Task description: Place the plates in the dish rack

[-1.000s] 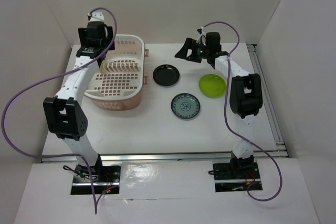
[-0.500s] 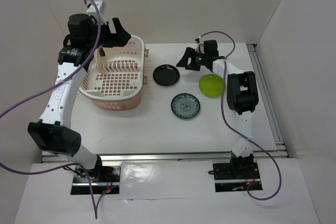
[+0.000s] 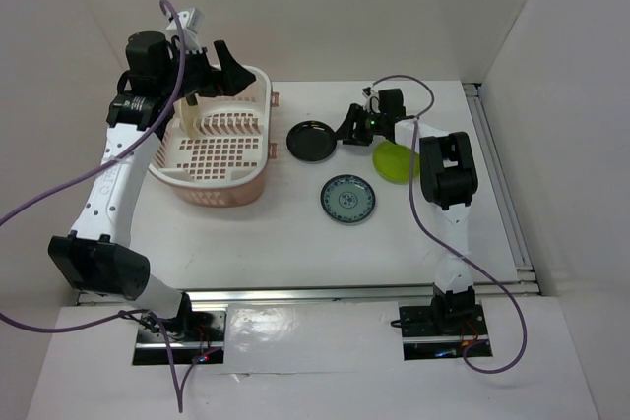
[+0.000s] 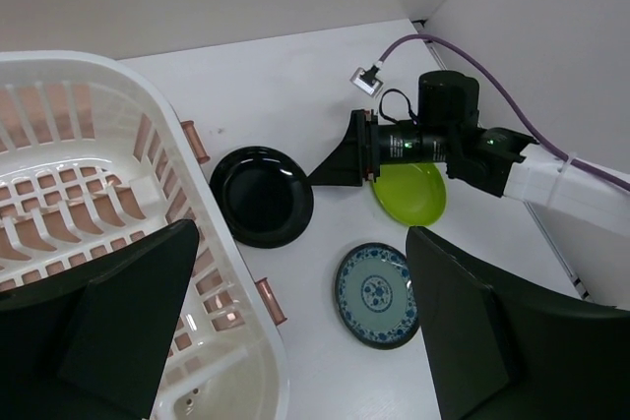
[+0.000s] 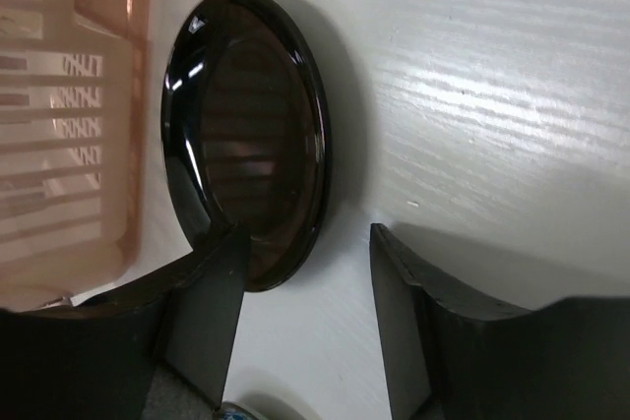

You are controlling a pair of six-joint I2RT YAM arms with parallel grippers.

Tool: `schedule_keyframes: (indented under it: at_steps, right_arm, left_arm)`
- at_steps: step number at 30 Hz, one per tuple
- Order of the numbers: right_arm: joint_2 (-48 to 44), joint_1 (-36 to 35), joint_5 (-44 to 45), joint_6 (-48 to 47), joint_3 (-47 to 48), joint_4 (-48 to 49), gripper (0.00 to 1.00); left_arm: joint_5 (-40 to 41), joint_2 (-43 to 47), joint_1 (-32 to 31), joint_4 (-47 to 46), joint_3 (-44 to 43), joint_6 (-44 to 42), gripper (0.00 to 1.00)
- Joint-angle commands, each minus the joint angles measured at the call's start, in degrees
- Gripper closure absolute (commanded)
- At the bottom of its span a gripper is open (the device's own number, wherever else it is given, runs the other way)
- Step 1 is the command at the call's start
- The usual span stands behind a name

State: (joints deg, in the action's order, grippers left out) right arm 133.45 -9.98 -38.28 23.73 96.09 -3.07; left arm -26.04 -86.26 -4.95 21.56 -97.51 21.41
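Four plates: black plate (image 3: 311, 140), green plate (image 3: 394, 160) and patterned plate (image 3: 347, 199) right of my one dish rack (image 3: 251, 95), cream plate (image 3: 187, 110) upright inside. The right wrist view shows my right gripper (image 5: 307, 238) parted at the black rim. My left gripper (image 4: 303, 243) is spread wide.

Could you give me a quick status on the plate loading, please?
Left gripper open over dish rack. Right gripper open at black plate rim, plate on table. Nothing between plate and rack.

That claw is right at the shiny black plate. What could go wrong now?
The right gripper seems to straddle only the near rim of the black plate, which lies flat and glossy; a shallow pinch may slip or push it toward the dish rack. That arm hangs over the green plate and could nudge it.
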Motion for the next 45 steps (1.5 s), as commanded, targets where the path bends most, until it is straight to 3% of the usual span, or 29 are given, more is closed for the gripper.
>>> schedule_keyframes:
  at_steps: [1, 5, 14, 22, 26, 30, 34, 45]
  right_arm:
    - [0.94, -0.22, -0.83, 0.53, -1.17, 2.54, 0.44]
    - [2.17, -0.74, -0.83, 0.53, -1.70, 2.54, 0.44]
    - [4.01, -1.36, -0.21, 0.53, -0.64, 1.84, 0.59]
    - [5.77, -1.36, -1.27, 1.15, 0.40, 2.37, 0.66]
    - [6.30, -0.83, -2.49, 3.34, 0.41, 3.68, 0.77]
    - [6.91, -0.31, -3.73, 6.15, 0.41, 5.79, 0.81]
    - [7.44, -0.31, -4.26, 7.48, 1.03, 5.80, 1.00]
    - [3.85, 2.95, -1.62, 12.66, 6.65, 3.16, 1.00]
  left_arm:
    - [-2.17, 2.93, 0.03, -2.93, 0.75, 1.44, 0.00]
    - [-1.47, 2.94, 0.03, -3.46, 2.07, 2.59, 0.00]
    - [-0.85, 2.94, 0.03, -3.46, 2.07, 3.11, 0.00]
    - [-0.85, 2.41, 0.03, -3.46, 2.07, 3.64, 0.00]
    - [-0.85, 1.88, 0.03, -3.46, 2.07, 3.64, 0.00]
    - [-0.85, 1.88, 0.03, -3.46, 2.07, 3.64, 0.00]
    - [-0.32, 1.88, 0.03, -3.46, 2.07, 3.64, 0.00]
    - [0.20, 0.31, 0.03, -3.46, 2.07, 3.64, 0.00]
